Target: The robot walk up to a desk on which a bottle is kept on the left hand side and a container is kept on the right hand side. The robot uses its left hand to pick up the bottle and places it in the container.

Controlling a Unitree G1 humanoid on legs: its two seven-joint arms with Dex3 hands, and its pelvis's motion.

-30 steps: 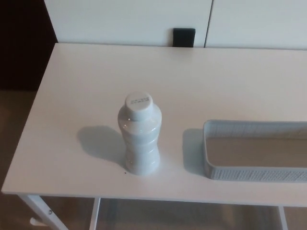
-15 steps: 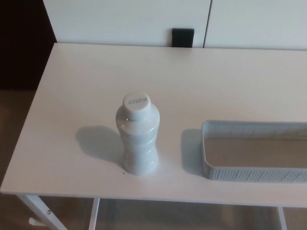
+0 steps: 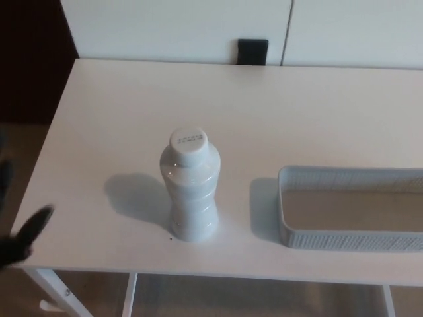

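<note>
A white bottle (image 3: 190,186) with a white cap stands upright on the white desk (image 3: 264,112), near its front edge and left of centre. To its right lies a shallow grey mesh container (image 3: 350,207), empty, running off the picture's right side. My left hand (image 3: 20,234) shows at the far left edge, blurred, well left of the bottle and by the desk's front left corner. Its black fingers (image 3: 34,224) are apart and hold nothing. The right hand does not show.
A white wall or cabinet (image 3: 178,26) stands behind the desk, with a small black block (image 3: 253,51) at the desk's back edge. Brown floor (image 3: 20,158) lies to the left. The desk's white legs (image 3: 56,290) show below the front edge.
My left hand has come into view at the picture's left edge. The bottle and container have not moved.
</note>
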